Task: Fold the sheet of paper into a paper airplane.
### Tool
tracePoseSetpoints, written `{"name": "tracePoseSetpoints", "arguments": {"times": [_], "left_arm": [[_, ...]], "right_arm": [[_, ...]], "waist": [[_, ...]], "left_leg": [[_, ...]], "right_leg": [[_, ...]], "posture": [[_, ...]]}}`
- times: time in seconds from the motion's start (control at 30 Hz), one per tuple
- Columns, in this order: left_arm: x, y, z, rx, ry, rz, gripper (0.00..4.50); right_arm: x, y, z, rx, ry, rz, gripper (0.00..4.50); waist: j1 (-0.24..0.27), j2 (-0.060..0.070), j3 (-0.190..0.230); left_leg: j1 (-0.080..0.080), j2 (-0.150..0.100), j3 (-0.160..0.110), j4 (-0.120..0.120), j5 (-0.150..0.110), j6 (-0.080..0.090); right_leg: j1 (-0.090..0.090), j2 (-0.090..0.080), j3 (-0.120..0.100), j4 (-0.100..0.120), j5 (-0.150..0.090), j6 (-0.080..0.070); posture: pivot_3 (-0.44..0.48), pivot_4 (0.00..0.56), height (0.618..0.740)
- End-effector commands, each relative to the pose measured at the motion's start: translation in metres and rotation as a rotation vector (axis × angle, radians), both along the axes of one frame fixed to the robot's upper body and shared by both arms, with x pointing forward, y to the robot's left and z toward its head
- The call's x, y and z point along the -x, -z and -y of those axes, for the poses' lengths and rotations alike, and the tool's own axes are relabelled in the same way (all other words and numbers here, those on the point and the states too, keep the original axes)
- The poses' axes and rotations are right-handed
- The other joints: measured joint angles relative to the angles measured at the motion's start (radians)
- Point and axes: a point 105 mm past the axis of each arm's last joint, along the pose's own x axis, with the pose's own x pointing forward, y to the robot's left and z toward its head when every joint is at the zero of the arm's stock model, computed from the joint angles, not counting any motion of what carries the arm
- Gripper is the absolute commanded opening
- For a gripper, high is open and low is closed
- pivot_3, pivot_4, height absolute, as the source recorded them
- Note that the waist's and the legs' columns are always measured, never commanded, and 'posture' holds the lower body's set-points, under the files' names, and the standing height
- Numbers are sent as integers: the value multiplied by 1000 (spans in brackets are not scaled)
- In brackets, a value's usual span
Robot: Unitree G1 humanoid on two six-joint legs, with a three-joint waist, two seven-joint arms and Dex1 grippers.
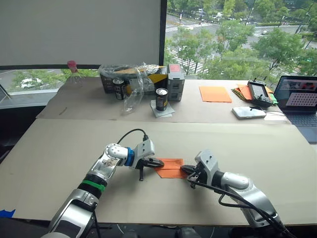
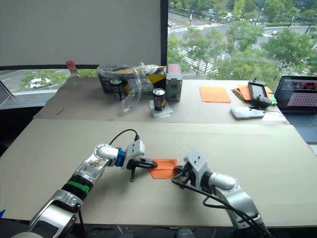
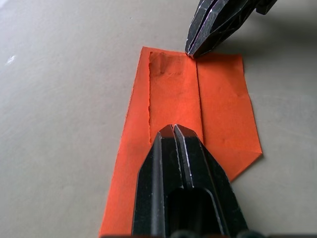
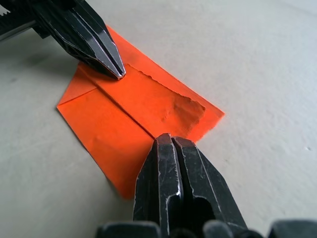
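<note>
Both claws are closed tight, left gripper (image 1: 157,162) and right gripper (image 1: 186,170) pinning my partly folded sheet of paper (image 1: 171,168) at lower centre mid-crease; next I judge another fold.

The laptop (image 1: 300,101) is cut off by the right edge. The left gripper (image 3: 173,130) hides only part of the sheet of paper (image 3: 218,109) beneath it.

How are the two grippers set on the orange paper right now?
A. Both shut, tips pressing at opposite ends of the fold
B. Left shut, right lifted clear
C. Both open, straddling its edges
A: the left gripper and the right gripper are both shut, tips down at opposite ends of the sheet of paper.
</note>
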Motion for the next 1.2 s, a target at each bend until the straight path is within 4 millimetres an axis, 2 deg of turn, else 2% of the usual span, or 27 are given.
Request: {"name": "tracePoseSetpoints", "arguments": {"times": [0.03, 0.1, 0.23, 0.37, 0.6, 0.7, 0.87, 1.1, 1.2], "left_arm": [[4, 18, -5, -65, -1, -44, 0], [5, 18, -5, -65, 2, -45, 0], [5, 18, -5, -64, 1, -45, 0], [5, 18, -5, -63, -3, -46, 0], [10, 18, -5, -34, -21, -63, 0], [15, 11, -3, 22, -20, -83, 0], [17, 12, -6, -4, -19, -63, 0], [11, 30, -35, -77, -128, -79, 0], [15, 42, -53, -120, -156, -92, 0]], "right_arm": [[-4, -5, 8, 60, 15, 90, 32], [-7, -27, -4, -8, -4, 192, 32], [-11, -58, -18, -68, -33, 343, 32], [-11, -44, -34, -44, -88, 312, 32], [-14, -15, -45, -63, -49, 185, 32], [-11, -2, -47, -60, -45, 112, 32], [-10, 3, -50, -55, -57, 75, 32], [-10, 6, -50, -54, -62, 51, 32], [-10, 7, -51, -53, -65, 46, 32]], "waist": [[0, 0, 0], [-1, 0, 0], [-2, 0, 0], [-1, 0, 0], [-2, 0, 0], [-3, 1, 0], [-4, 1, 0], [-8, 1, 0], [-9, 2, -1]], "left_leg": [[0, 0, 0, 0, 0, 0], [0, 0, 0, 0, 0, 0], [-1, 0, 0, 0, 0, 0], [-1, 0, 0, 0, 0, 0], [-1, 0, 0, 0, 0, 1], [-1, 0, 0, -1, 0, 1], [-1, 0, 0, -1, 0, 1], [0, 1, 0, -1, -1, 1], [1, 1, 0, -1, -1, 1]], "right_leg": [[0, 0, 0, 0, 0, 0], [-1, 0, 0, 0, 0, 0], [-1, 0, 0, 0, 0, 0], [-1, 0, 0, 0, 0, 0], [-2, 0, 0, 0, 1, -2], [-2, 0, 0, 0, 1, -3], [-2, 0, 0, 0, 1, -2], [-1, 1, 0, 1, 1, -2], [-1, 1, 0, 1, 0, 0]], "posture": [[0, 150, 730], [0, 150, 730], [0, 150, 730], [0, 150, 730], [0, 150, 730], [0, 150, 730], [0, 150, 730], [0, 150, 730], [0, 150, 730]]}}
